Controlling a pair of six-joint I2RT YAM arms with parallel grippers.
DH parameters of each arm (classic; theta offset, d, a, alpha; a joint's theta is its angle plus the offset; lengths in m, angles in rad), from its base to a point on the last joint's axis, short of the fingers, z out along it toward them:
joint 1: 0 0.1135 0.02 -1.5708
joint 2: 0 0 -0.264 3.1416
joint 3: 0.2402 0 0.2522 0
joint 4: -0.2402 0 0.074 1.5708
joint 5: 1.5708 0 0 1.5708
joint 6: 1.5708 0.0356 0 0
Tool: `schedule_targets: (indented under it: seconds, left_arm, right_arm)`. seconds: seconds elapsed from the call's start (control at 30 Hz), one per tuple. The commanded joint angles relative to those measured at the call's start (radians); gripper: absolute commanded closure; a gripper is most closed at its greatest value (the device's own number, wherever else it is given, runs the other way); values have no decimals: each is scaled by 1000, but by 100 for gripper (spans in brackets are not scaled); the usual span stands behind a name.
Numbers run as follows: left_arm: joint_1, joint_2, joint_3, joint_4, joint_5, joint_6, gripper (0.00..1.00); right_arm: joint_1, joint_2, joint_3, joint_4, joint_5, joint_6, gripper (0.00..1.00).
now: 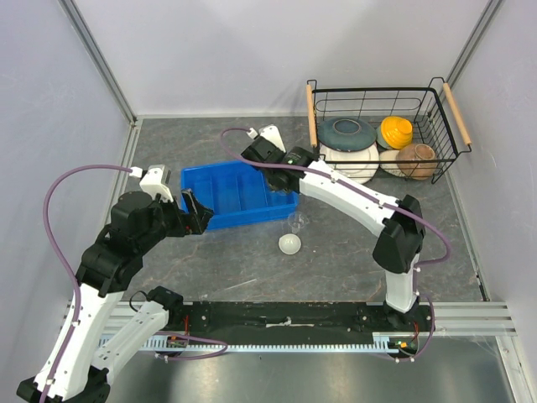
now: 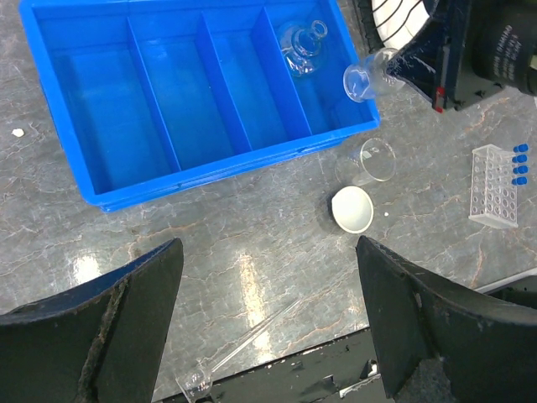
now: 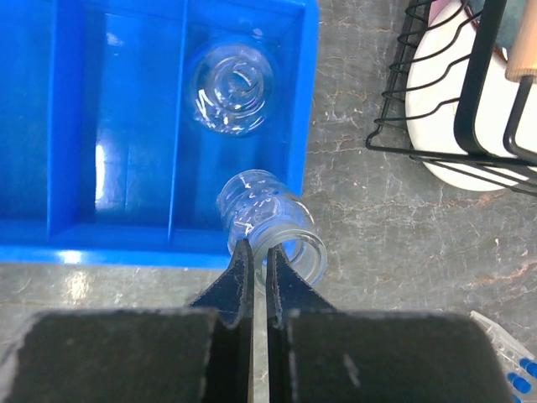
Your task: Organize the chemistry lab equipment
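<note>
One blue tray (image 2: 101, 180), one flask (image 2: 300, 46), two glass beakers (image 2: 365, 80) (image 2: 377, 159), one white dish (image 2: 352, 208), one tube rack (image 2: 493, 191), four blue-capped tubes (image 2: 520, 159).

A glass flask (image 2: 302, 49) sits in the rightmost compartment of the blue tray (image 2: 210, 172), a white dish (image 2: 352, 209) near it.

Tray (image 2: 168, 101): 3 left compartments open from above; rightmost has a flask (image 2: 302, 46), w/ right hand (image 3: 254, 252) + held beaker (image 3: 273, 231) at its right wall. Tabletop (image 2: 50, 227) betw. tray front and left hand (image 2: 268, 277) bare; standing beaker (image 2: 375, 159), white dish (image 2: 352, 208) crowd right side.
</note>
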Motion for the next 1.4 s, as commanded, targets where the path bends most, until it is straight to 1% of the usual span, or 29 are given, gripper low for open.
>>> schedule_targets:
  seconds: [0.0,0.3,0.53,0.9,0.97,1.0,1.03,1.1,1.27,1.37]
  left_arm:
    - [1,1,3,48,12,32,10]
    - [1,16,-9,62,22,30,10]
    - [0,19,-17,65,19,30,10]
    - [0,13,-21,65,17,32,10]
    - [0,13,-23,65,17,32,10]
    - [1,13,-24,65,17,33,10]
    - [0,11,-24,65,17,32,10]
    - [0,11,-24,65,19,32,10]
    - [1,5,-26,60,17,35,10]
    - [0,5,-24,57,17,35,10]
  right_arm:
    - [-44,24,13,66,-70,-33,100]
    - [-64,105,-1,111,-116,-43,100]
    - [-65,142,-50,147,-146,-36,100]
    - [-64,182,-61,163,-178,-32,100]
    - [-65,179,-61,161,-181,-33,96]
    - [-65,178,-61,161,-179,-33,93]
    - [-64,176,-61,160,-182,-33,86]
    - [-64,170,-56,160,-184,-32,81]
    - [-64,167,-49,152,-182,-33,78]
    - [-61,162,-44,147,-182,-33,72]
